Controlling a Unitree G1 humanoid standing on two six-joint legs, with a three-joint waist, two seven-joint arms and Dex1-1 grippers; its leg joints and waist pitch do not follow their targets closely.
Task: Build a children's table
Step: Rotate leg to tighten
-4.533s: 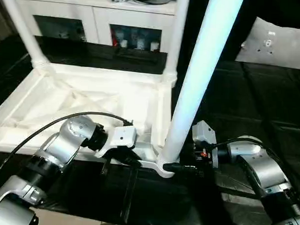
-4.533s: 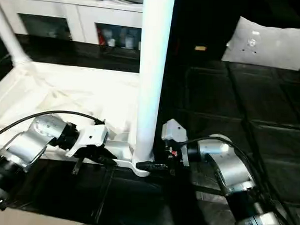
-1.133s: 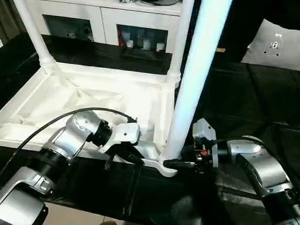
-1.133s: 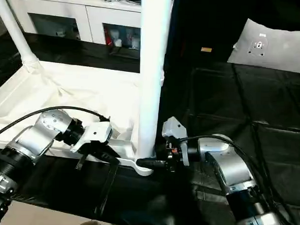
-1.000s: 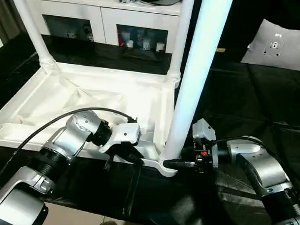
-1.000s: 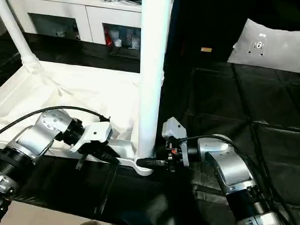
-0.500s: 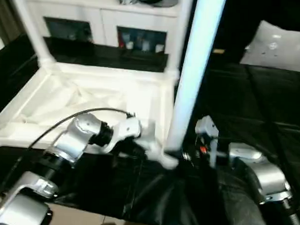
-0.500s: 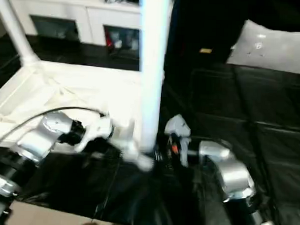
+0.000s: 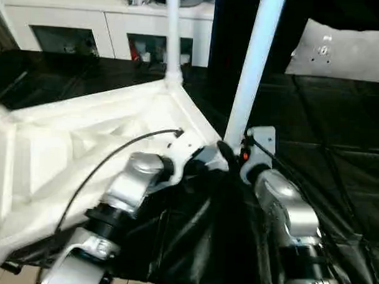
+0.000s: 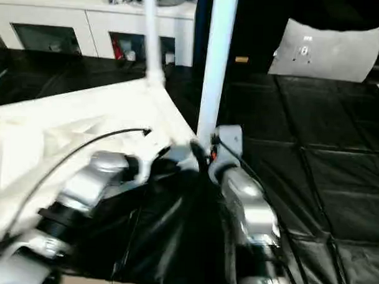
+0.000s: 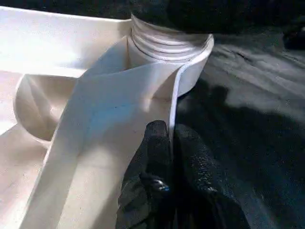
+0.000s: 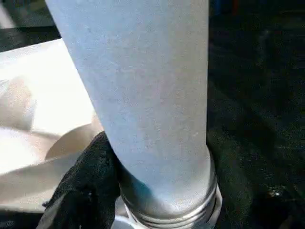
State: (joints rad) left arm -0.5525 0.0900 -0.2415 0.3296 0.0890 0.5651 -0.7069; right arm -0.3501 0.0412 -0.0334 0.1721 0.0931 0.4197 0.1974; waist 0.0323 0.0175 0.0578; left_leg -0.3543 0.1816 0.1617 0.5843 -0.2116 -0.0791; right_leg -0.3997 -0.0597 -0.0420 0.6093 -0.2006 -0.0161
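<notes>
A pale tapered table leg (image 12: 143, 95) stood upright, its threaded base seated in a round corner socket (image 12: 171, 217) of the white tabletop (image 12: 33, 119). One black finger (image 12: 90, 186) of the right gripper (image 12: 157, 191) pressed against the leg's lower side. Dark, wrinkled sheeting (image 12: 257, 119) lay beyond the socket.

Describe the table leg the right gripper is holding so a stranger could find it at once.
Start at the white table top lying upside down on the black floor. At its right-hand corner, the leg stands upright, with the right gripper around its base. It is nearer the robot than the leg at the next corner, before the cabinet.
</notes>
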